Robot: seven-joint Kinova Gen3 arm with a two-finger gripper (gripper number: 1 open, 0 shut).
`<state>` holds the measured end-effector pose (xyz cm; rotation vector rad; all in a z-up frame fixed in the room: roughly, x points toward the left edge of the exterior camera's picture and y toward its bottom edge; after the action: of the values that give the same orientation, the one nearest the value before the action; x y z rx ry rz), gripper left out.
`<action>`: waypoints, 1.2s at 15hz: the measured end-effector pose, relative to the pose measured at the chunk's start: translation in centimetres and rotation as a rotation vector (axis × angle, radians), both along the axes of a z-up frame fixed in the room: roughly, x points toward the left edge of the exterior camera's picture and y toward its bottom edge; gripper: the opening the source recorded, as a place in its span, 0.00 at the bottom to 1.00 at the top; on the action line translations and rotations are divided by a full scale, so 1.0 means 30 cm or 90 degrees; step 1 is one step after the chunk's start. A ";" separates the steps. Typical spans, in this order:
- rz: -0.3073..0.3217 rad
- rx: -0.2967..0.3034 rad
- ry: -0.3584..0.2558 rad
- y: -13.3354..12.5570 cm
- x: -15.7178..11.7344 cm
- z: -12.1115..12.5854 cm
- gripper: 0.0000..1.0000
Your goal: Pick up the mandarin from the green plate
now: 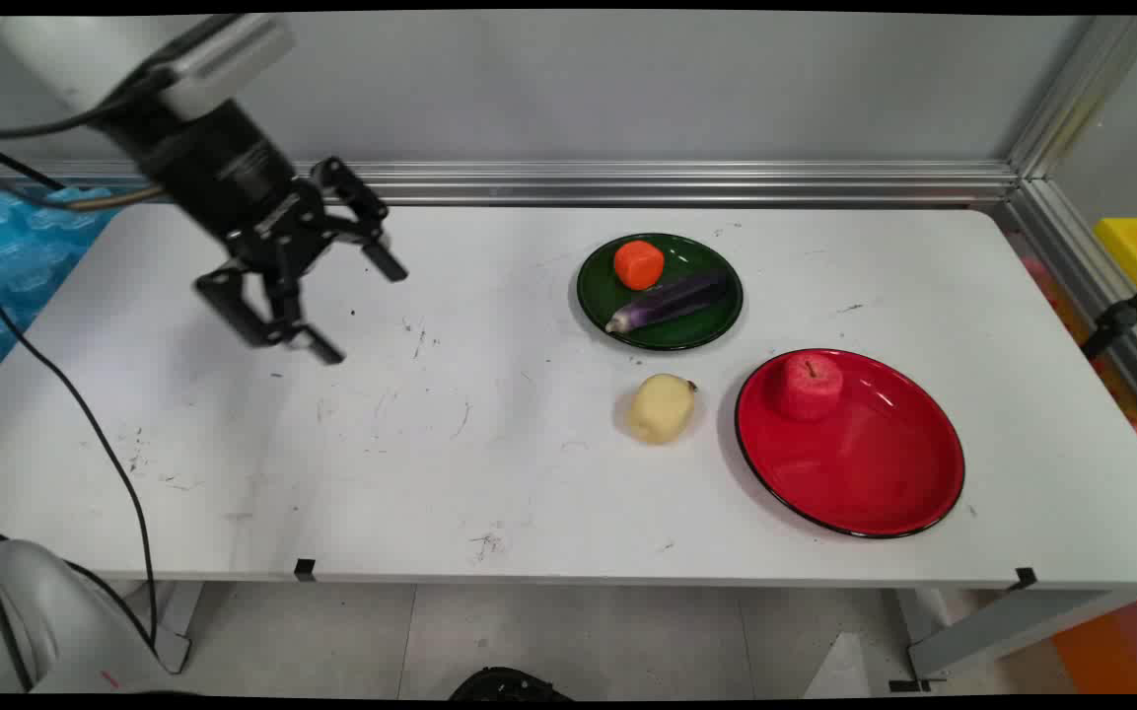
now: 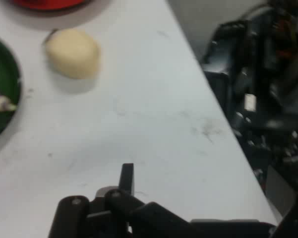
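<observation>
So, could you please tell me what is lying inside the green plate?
The green plate holds a round orange object and a purple eggplant. The plate surface around them is bare.

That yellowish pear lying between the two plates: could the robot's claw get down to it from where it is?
Probably yes. The pear lies alone on bare table, apart from the green plate and red plate, and the open gripper hangs left of it with nothing between.
</observation>
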<state>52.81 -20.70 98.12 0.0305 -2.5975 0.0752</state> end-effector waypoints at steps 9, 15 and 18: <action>0.248 0.023 0.015 -0.244 -0.102 -0.044 1.00; 0.425 0.034 0.020 -0.456 -0.199 -0.113 1.00; 0.513 0.041 0.019 -0.581 -0.270 -0.166 1.00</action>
<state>44.71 -38.14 93.14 1.0809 -2.3916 0.2734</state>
